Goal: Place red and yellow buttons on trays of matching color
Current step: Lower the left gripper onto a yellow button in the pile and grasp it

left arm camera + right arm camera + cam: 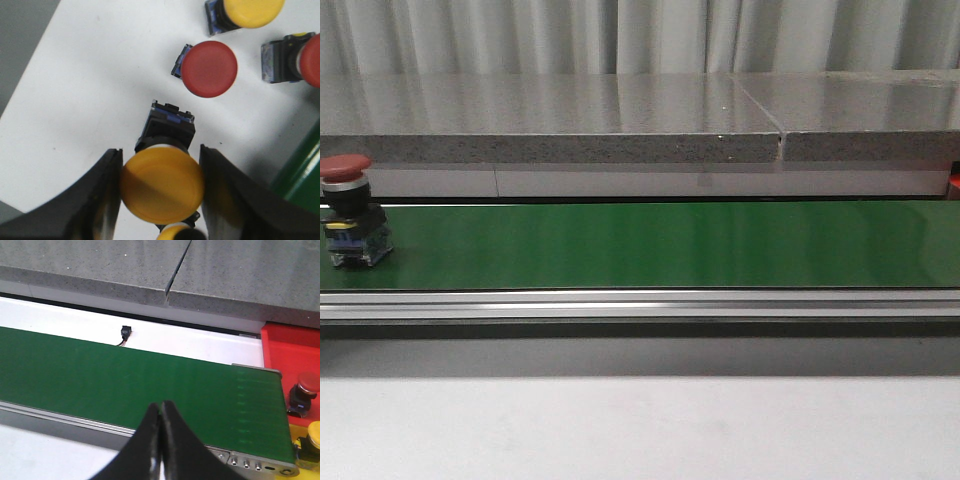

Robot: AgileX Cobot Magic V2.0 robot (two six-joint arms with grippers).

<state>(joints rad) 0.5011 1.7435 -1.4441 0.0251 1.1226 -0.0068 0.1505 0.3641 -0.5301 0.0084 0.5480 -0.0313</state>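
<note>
In the left wrist view my left gripper [160,150] has its two black fingers pressed against the sides of a yellow button's cap [161,186], which stands on a white surface. Beside it lie a red button [208,68], another yellow one [248,11] and a second red one [312,60]. In the front view, a red button [345,170] stands on the green belt [650,245] at the far left. My right gripper [161,407] is shut and empty over the belt's near edge. The red tray [287,345] holds a red button [304,389]; the yellow tray [314,466] holds a yellow button [313,432].
A grey stone ledge [570,120] runs behind the belt. An aluminium rail [640,303] lines its near side, with white table in front. A small black sensor [125,333] sits beyond the belt. The belt's corner [300,175] lies close to the loose buttons.
</note>
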